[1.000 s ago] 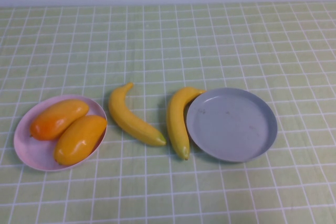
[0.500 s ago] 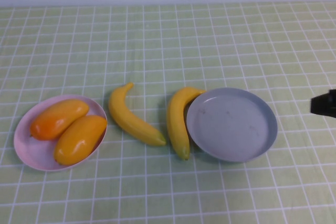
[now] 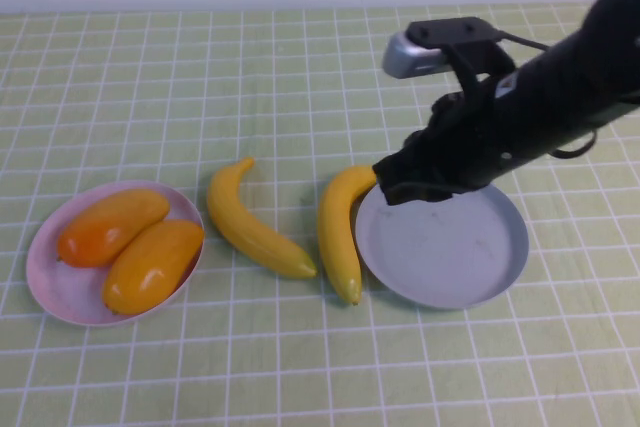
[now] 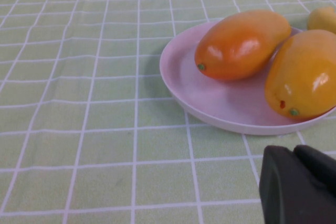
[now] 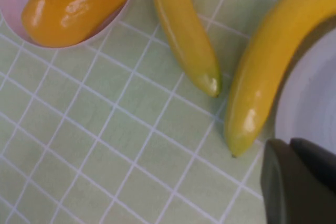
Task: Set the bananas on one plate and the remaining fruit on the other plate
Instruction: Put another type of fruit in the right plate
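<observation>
Near the counter's left edge, by the left gripper with jaws pressed together, both glossy orange-yellow mangoes already fill the pale pink plate, while two curved yellow bananas lie mid-counter beside the empty grey-blue plate, the right gripper, jaws together, hovering above its rim.

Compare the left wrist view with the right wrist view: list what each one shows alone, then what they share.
Left wrist view only: most of the pink plate with both mangoes lying on it, and the shut left gripper low beside that plate.

Right wrist view only: both bananas lying on the cloth, an edge of the grey-blue plate against one banana, and the shut right gripper near that plate.

Both: the green checked tablecloth, the pink plate and at least one mango.
</observation>
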